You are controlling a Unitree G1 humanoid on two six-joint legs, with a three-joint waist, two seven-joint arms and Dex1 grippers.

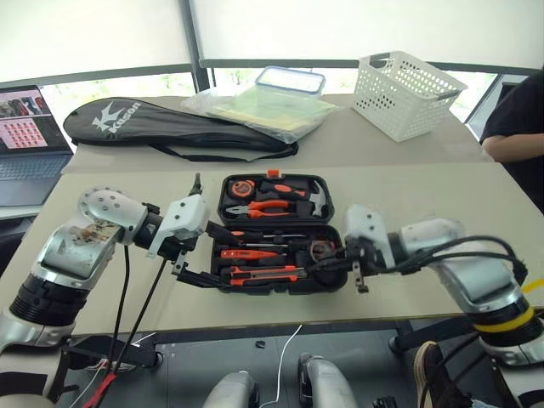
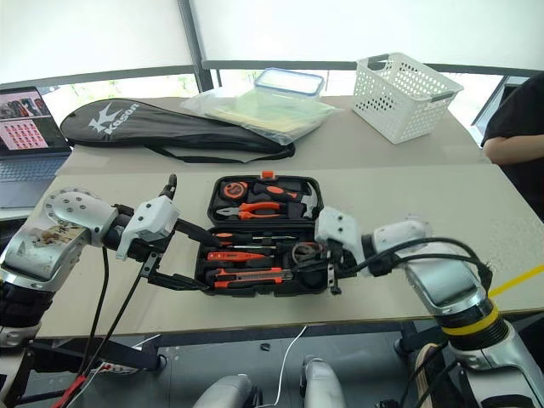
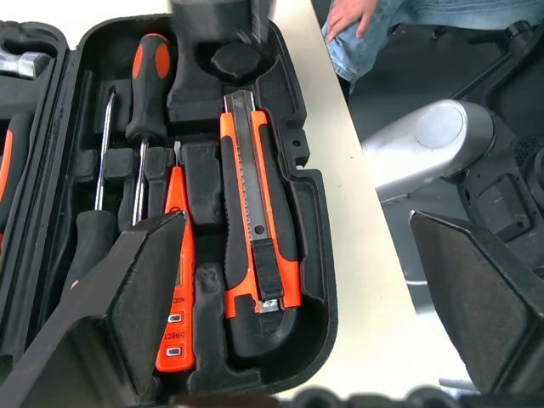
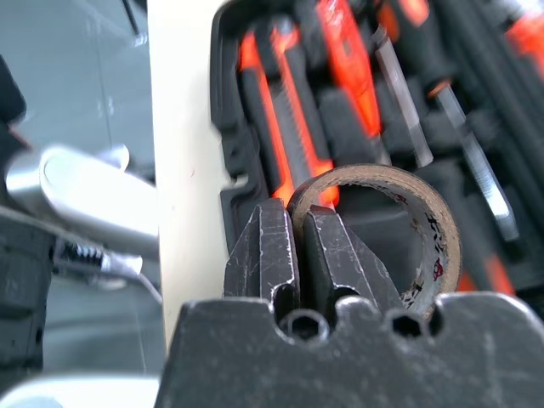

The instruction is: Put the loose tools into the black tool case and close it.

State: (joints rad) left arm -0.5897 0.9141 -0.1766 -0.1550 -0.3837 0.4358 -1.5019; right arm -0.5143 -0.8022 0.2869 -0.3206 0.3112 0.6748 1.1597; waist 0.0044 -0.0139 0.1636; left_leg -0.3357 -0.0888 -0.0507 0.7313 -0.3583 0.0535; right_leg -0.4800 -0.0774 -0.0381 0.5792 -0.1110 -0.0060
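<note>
My right gripper (image 4: 293,242) is pinched shut on the wall of the small dark tape roll (image 4: 425,229), held over the right end of the open black plastic clamshell tool case (image 1: 223,189) — its lower tray (the black-and-orange utility knife (image 3: 255,229) lies there in the front recess). My left gripper (image 1: 197,255) hangs wide open at the case's left edge.

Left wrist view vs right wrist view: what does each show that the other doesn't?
Left wrist view alone: the left tool open above the case's near end, a black-and-orange screwdriver, and a person's hand.
Right wrist view alone: the right tool shut on the wall of the tape roll.
Both: the utility knife lying in the black tool case.
</note>
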